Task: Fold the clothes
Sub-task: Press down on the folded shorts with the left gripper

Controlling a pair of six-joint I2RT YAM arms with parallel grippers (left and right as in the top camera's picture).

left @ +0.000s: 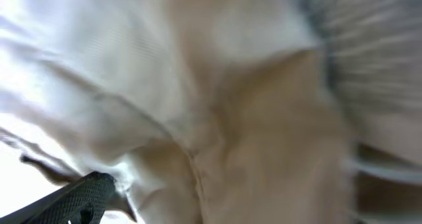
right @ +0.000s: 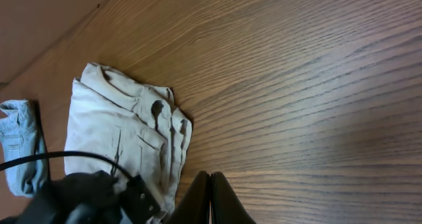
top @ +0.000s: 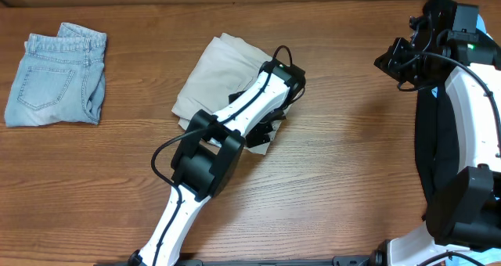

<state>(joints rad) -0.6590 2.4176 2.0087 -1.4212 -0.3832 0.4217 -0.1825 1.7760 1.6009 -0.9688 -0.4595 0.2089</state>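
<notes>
Wood-grain desk (top: pixel 352 180) all round, with the pale beige cotton shorts (top: pixel 211 78) lying in a loose, rumpled bundle near the middle and a folded pair of light-blue denim shorts (top: pixel 55 78) well apart at the far left. Left tool (top: pixel 264 133) was down at the beige pair's near right edge. Its wrist view was just blurry cloth right up close, so I honestly couldn't tell if it was pinching any. Right tool (right: pixel 211 178) hung off to the side, fingers pressed together on nothing. My guess was that soft, light cotton like that would flop and slide, so I'd grab the thicker waistband or a hem corner, not the middle.
</notes>
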